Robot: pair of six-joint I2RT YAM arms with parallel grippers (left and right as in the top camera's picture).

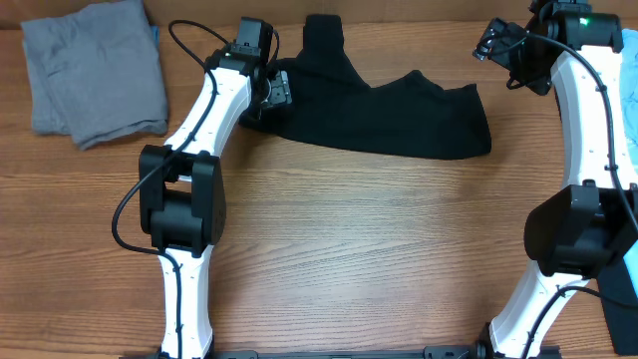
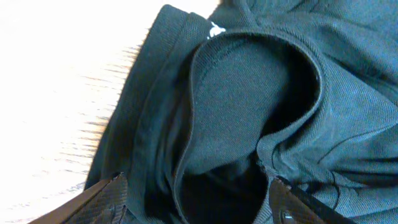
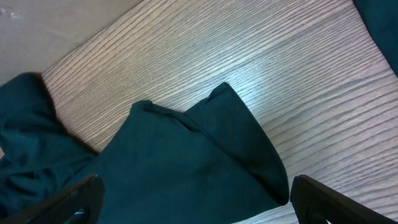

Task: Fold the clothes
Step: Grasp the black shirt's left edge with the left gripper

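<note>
Done: grey garment (image 1: 95,70) folded, 10 o'clock.
Remaining: black T-shirt (image 1: 389,110) crumpled, 12 o'clock.
Left end effector (image 2: 196,193): open, seemingly astride collar (image 2: 261,40).
Right end effector (image 3: 199,193): open, empty.

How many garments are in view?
2 clearly: black T-shirt at top centre, folded grey garment top left; pale blue fabric at the right edge may be a third.

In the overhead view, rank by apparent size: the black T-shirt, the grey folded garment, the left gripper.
1-2. black T-shirt and grey folded garment: about alike, too close to rank.
3. left gripper: smallest.
</note>
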